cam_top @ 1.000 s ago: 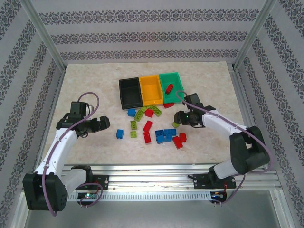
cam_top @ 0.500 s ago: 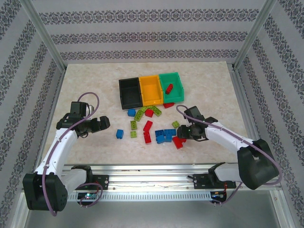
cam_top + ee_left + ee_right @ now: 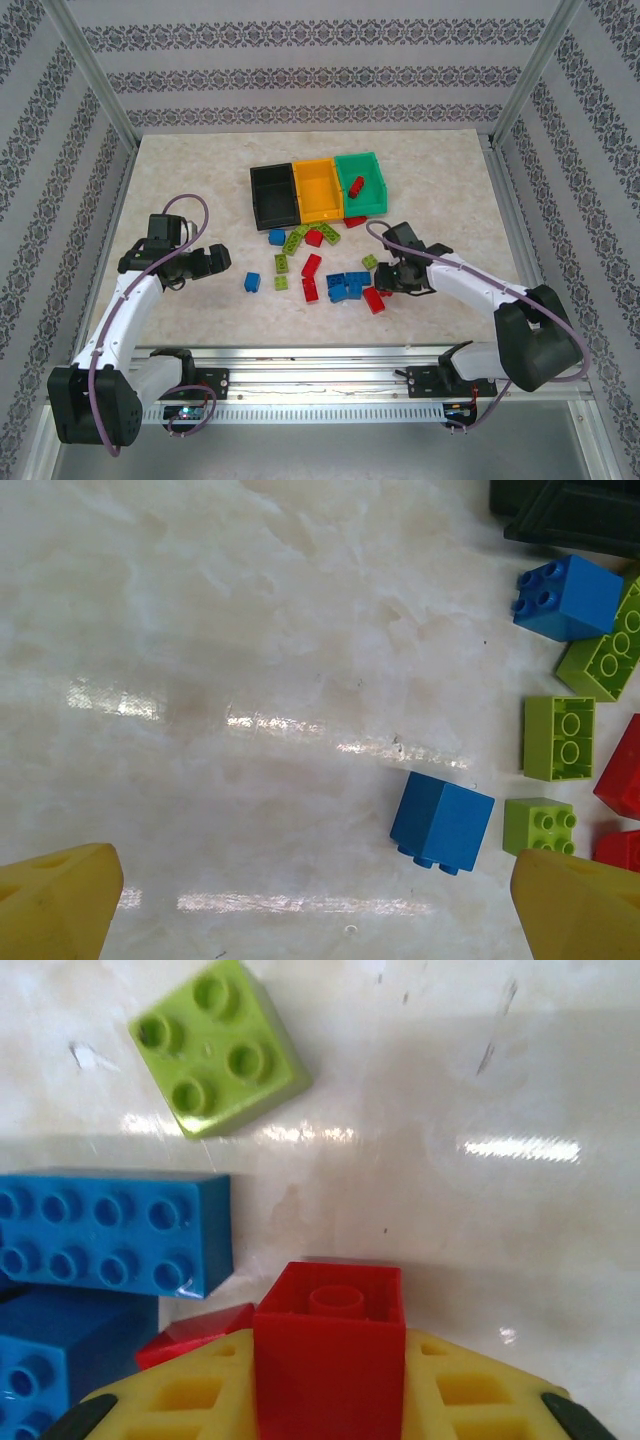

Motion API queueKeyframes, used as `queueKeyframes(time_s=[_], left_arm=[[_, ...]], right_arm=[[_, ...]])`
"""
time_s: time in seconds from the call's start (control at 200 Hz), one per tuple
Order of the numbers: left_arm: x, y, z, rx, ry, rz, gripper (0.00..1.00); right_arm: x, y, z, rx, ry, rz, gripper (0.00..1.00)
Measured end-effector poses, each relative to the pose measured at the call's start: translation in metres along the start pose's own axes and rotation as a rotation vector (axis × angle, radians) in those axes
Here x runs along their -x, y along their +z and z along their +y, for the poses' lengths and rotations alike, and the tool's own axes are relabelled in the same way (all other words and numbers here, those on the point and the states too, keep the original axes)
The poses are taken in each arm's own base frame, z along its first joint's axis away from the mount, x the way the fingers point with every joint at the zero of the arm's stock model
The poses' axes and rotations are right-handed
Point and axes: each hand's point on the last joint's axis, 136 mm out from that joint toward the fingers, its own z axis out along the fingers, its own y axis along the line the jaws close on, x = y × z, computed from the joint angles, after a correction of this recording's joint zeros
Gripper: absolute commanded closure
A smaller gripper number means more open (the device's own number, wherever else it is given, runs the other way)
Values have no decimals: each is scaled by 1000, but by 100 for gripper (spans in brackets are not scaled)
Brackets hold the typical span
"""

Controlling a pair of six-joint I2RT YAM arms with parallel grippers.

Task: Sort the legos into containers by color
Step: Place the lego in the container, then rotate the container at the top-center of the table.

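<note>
The small red plastic brick (image 3: 330, 1350) sits at the bottom centre of the right wrist view. The right gripper (image 3: 330, 1392) is closed on it, with 1 yellow finger pressed against each flank and no gap on either side. A sliver of another red piece shows against the finger at lower left, so I can't rule out a second brick tagging along. Just above it on the left lies a long blue studded brick (image 3: 110, 1232), with a square lime green brick (image 3: 218, 1048) at the upper left.

In the top view that gripper (image 3: 388, 284) is down in the loose pile at mid-frame. The 3 containers stand in a row at upper centre: a black plastic bin (image 3: 277, 218), an orange-yellow bin (image 3: 322, 213) and a teal green bin (image 3: 360, 157). The teal one holds 1 red piece (image 3: 355, 186).

I judge this as the grasp step, early in the sort, since most bricks lie on the pale marbled table (image 3: 200, 630). Next I'd lift straight up clear of the neighbours, carry toward the teal green bin, and release only once over its opening.

The left gripper (image 3: 222, 258) waits at the left of the frame with its fingers spread wide and nothing in them. A blue cube brick (image 3: 442, 820) lies ahead of it.
</note>
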Motion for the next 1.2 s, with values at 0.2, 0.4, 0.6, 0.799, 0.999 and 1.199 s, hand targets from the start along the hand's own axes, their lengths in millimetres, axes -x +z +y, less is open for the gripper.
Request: queueKeyframes(time_s=[0.2,0.4,0.6,0.799,0.999,1.199], left_arm=[[0,0,0,2,0,-1,0],[0,0,1,9,0,-3,0],[1,-1,3,19,1,-10,0],[3,-3,4,23,3,-21,0],[3,-3,4,23,3,-21,0],[2,-2,4,25,2,-15,0]], right_arm=[[88,-31,11,40,39,-153,69],[185,-35,18,78,76,-245,65],[252,-23,35,131,61,-286,51],[252,-19,41,163,50,-268,51],[200,-5,37,155,26,-191,52],[153,15,29,133,10,-103,52]])
